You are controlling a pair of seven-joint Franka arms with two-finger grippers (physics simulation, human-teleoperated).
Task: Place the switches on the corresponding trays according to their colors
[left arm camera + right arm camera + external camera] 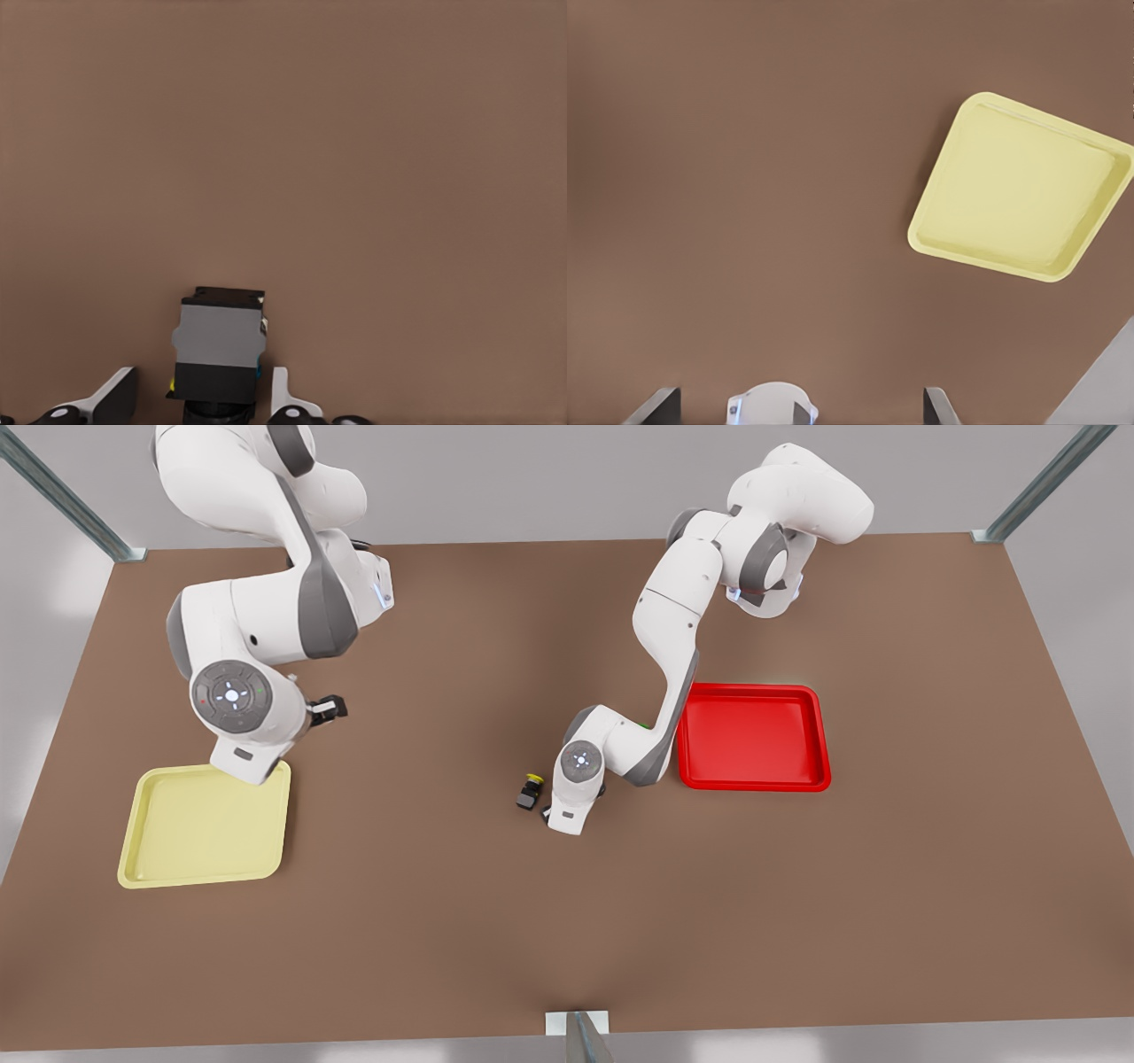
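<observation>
A switch with a yellow cap (531, 789) lies on the table near the middle, just beside the low hand of the arm on the front view's right. That is my left gripper (556, 815). In the left wrist view its fingers (285, 397) stand open on either side of a dark switch body (220, 341) with a grey face and a trace of yellow at its edge. The red tray (753, 737) sits beside that arm. My right gripper (797, 412) hangs open with nothing held, near the far corner of the pale yellow tray (204, 828) (1019, 190). No red switch is in view, and only a bit of green shows from behind the left arm's forearm.
The brown table (567, 921) is ringed by metal frame posts at its corners (115, 545) and one at the middle of the front edge (578, 1027). The left arm's forearm passes beside the red tray.
</observation>
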